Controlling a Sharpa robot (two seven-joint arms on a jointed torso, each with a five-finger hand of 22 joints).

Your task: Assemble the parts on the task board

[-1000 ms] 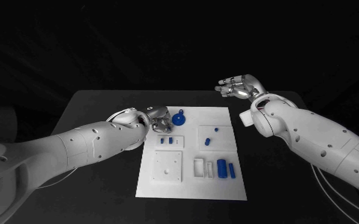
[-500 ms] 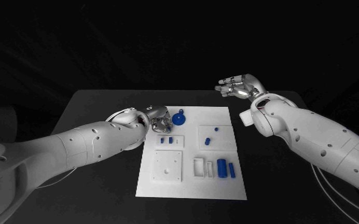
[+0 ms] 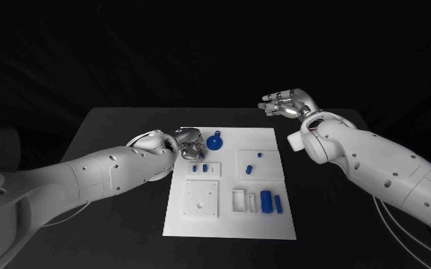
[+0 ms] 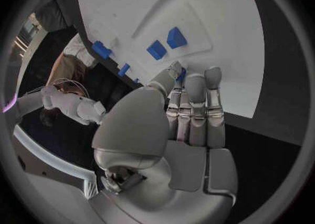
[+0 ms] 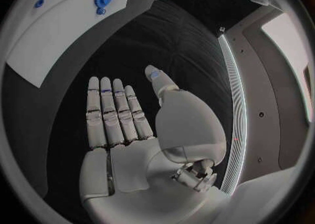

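The white task board [image 3: 229, 222] lies in the middle of the black table. A round blue gear-like part [image 3: 215, 142] sits at its far end. My left hand [image 3: 190, 145] hovers over the board's far left corner, just left of that gear. In the left wrist view its thumb tip meets a fingertip, and a small blue part [image 4: 181, 73] is pinched between them. Two small blue blocks [image 4: 165, 43] sit in a recess beyond the fingertips. My right hand [image 3: 286, 104] is raised past the board's far right corner, fingers apart, holding nothing.
Near the board's front right, blue cylinders [image 3: 271, 202] stand beside a white slotted block [image 3: 239, 200]. Two small blue pegs [image 3: 252, 163] sit in a square plate at middle right. A white plate with holes [image 3: 201, 199] lies at front left. Bare black table [image 3: 108, 132] surrounds the board.
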